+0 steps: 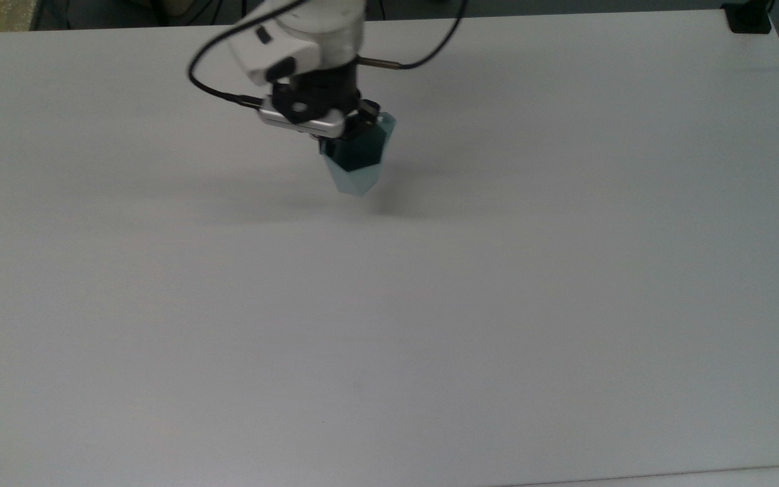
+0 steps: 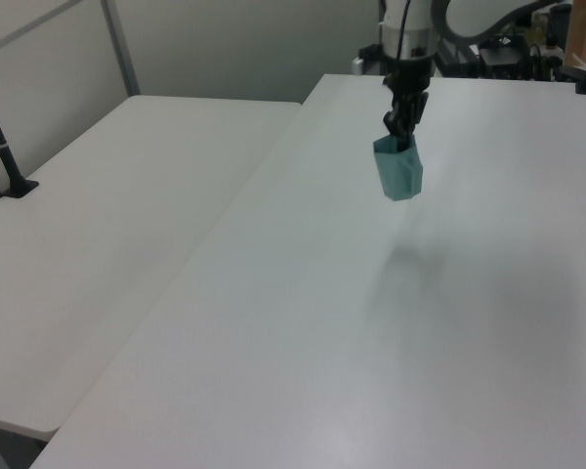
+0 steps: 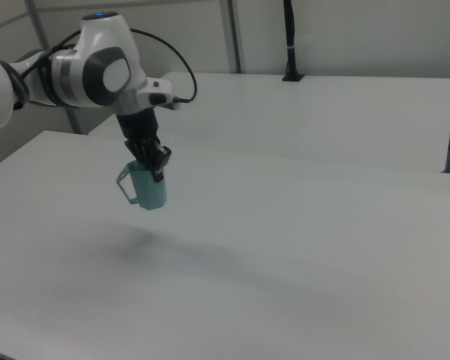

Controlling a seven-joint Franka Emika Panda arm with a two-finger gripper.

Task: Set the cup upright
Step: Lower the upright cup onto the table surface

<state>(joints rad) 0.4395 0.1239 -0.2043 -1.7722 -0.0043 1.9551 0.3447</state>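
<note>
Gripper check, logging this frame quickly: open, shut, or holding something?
Gripper: shut on the cup at its rim, holding it upright above the table.

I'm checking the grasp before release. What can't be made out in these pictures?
- Top view: the cup's handle, hidden behind its own body and the gripper.
- Left view: part of the cup's rim; fingers cover it.
- Right view: the inner fingertip, inside the cup.
- Arm base: cut off by the edges.

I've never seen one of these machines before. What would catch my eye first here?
A small pale teal cup hangs in mid-air above a bare white table, mouth upward, pinched at its rim by the black gripper of a white robot arm. Its soft shadow lies on the table below.
</note>
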